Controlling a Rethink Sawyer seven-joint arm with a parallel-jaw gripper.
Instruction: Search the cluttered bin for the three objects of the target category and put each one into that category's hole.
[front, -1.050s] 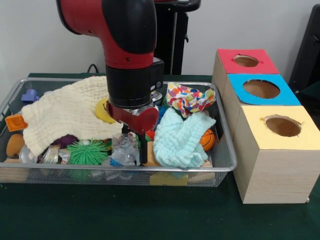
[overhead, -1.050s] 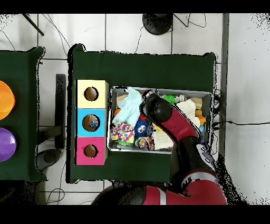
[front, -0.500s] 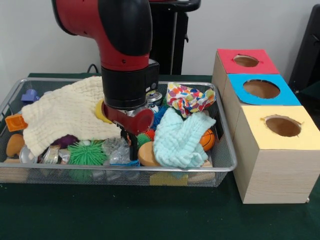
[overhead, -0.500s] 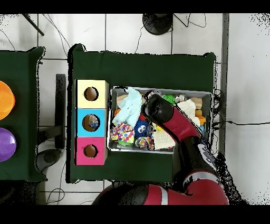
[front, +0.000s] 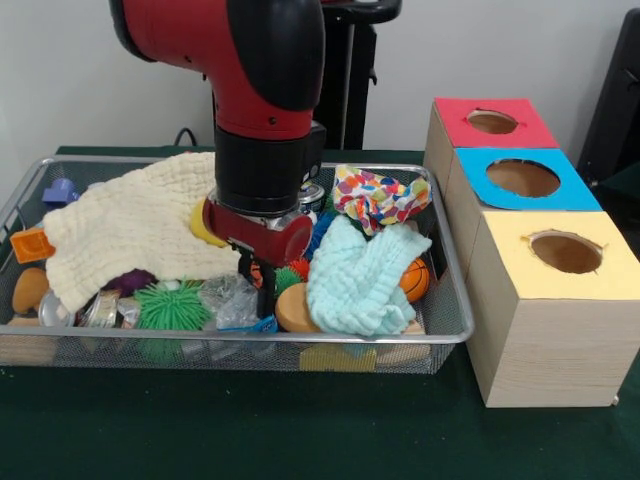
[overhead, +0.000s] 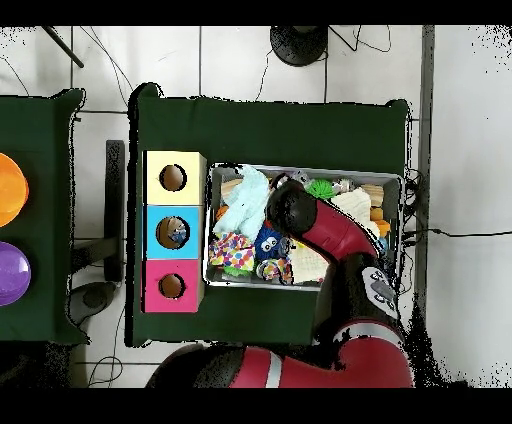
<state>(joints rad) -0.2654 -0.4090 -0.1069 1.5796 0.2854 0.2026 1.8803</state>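
Observation:
My gripper (front: 250, 274) hangs low inside the wire bin (front: 445, 335), just under the red wrist plate. It sits among clutter: crumpled clear plastic (front: 228, 296) at its left, an orange and green spiky ball (front: 290, 274) at its right, and a wooden disc (front: 296, 308) also at its right. How its jaws stand is hidden. Three hole boxes stand to the right of the bin: red (front: 495, 122), blue (front: 523, 178) and yellow (front: 565, 252). In the overhead view the arm (overhead: 300, 215) covers the gripper.
A cream cloth (front: 130, 225) drapes the bin's left half, a light blue cloth (front: 360, 275) its right front, and a spotted cloth (front: 375, 195) the back right. A green spiky ball (front: 175, 305), small basketball (front: 415, 280) and yellow smiley (front: 204, 222) lie between them.
The gripper has shifted slightly left inside the bin, still near the front edge. The wooden disc has come into view where it was.

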